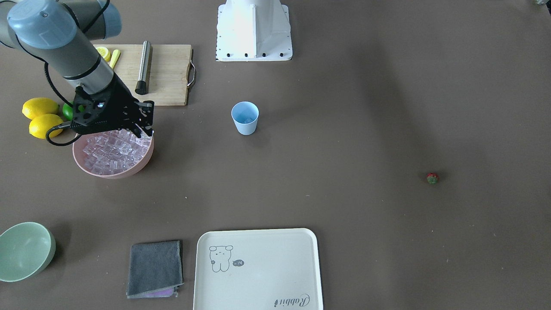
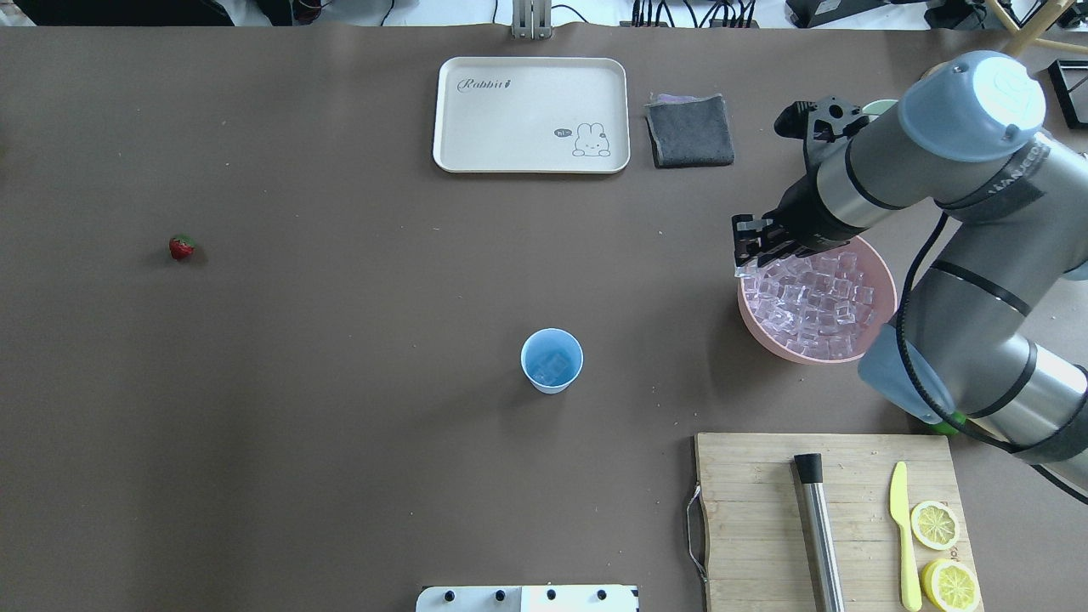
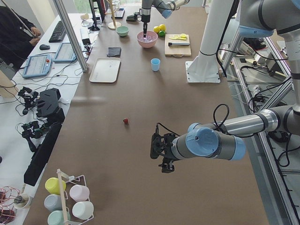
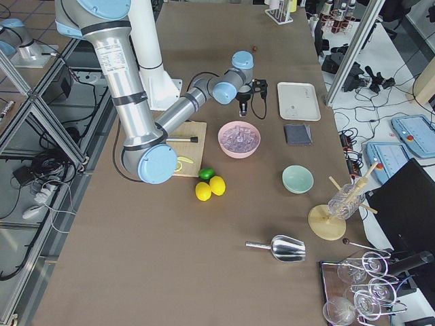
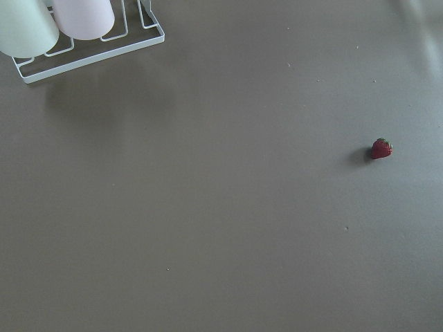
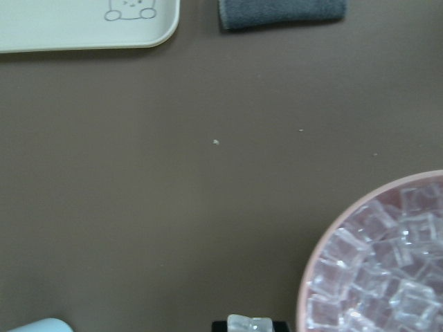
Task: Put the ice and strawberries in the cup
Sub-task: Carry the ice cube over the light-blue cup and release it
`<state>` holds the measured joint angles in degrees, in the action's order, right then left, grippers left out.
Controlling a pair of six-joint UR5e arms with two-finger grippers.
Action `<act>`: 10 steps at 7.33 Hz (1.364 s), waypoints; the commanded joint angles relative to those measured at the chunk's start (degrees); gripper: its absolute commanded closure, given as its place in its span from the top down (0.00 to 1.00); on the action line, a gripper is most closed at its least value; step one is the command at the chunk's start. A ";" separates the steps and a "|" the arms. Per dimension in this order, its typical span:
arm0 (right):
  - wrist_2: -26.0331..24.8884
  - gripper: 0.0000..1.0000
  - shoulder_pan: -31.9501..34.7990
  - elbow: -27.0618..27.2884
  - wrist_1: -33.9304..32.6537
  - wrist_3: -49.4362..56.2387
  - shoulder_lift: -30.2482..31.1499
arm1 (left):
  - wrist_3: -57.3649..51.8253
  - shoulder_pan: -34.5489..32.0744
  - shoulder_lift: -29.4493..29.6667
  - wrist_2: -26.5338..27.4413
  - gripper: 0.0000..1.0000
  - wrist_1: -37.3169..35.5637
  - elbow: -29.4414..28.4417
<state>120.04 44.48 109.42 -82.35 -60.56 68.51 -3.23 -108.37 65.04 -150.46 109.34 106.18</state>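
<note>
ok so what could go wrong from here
1. The right gripper pinches one ice cube at its tips only; slick, it may slip out on the way to the cup.
2. The cup is small and narrow-mouthed; an off-centre drop could miss or nudge it over.
3. The strawberry is tiny and lies far off; a grasp may roll it.

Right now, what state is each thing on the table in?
light blue cup: upright, some ice inside.
strawberry: on the table, outside the cup.
pink bowl: full of ice cubes.
right gripper: shut on one ice cube, by the bowl's rim.
left gripper: cannot tell open or shut.
pale green bowl: empty.
</note>
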 commanded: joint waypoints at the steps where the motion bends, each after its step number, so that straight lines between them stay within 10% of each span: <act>1: -3.92 0.00 -6.92 -0.25 -3.23 -8.92 -7.83 | -0.29 0.00 -0.09 0.00 0.98 0.00 -0.97; 10: -15.45 0.00 -18.82 -5.97 -7.21 -14.58 -16.92 | -0.20 -0.26 -1.06 0.00 0.98 -0.09 -1.85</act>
<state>104.92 25.93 103.87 -89.66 -74.94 51.79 -3.46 -108.63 63.99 -150.50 109.28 104.31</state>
